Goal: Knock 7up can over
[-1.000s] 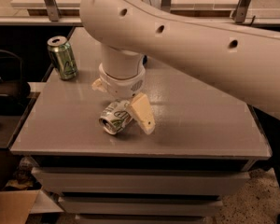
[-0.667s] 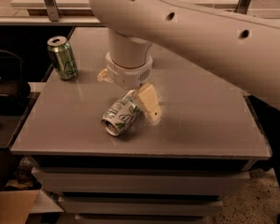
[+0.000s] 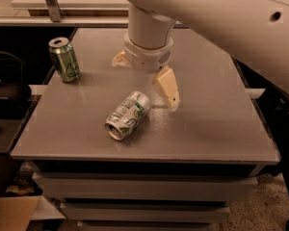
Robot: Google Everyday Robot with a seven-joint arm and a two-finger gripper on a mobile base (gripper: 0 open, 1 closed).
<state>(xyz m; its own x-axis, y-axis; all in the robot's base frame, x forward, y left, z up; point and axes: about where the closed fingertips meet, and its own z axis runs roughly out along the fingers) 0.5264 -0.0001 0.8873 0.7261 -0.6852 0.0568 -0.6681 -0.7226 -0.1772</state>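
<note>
Grey and flat-topped, the surface (image 3: 216, 129) fills most of the view, with drawers stacked beneath its front edge. Over its rear half reaches the big cream arm (image 3: 231, 13), which sits higher and further back in the view than it did 0.7 s ago. The pincer (image 3: 145, 83) hangs from the wrist above the middle of the surface, spread wide: one finger (image 3: 166, 86) points down toward the front right, while the other barely shows behind the wrist on the left. A moment ago the front finger was against the 7up can; now it stands clear, just beside the can's rear end and not touching it.

The 7up can (image 3: 128, 115) lies on its side near the centre front of the surface, silver top aimed at the front left, in nearly the same spot and pose as 0.7 s ago. The green can (image 3: 64, 59) stands upright at the rear left corner, unmoved.
</note>
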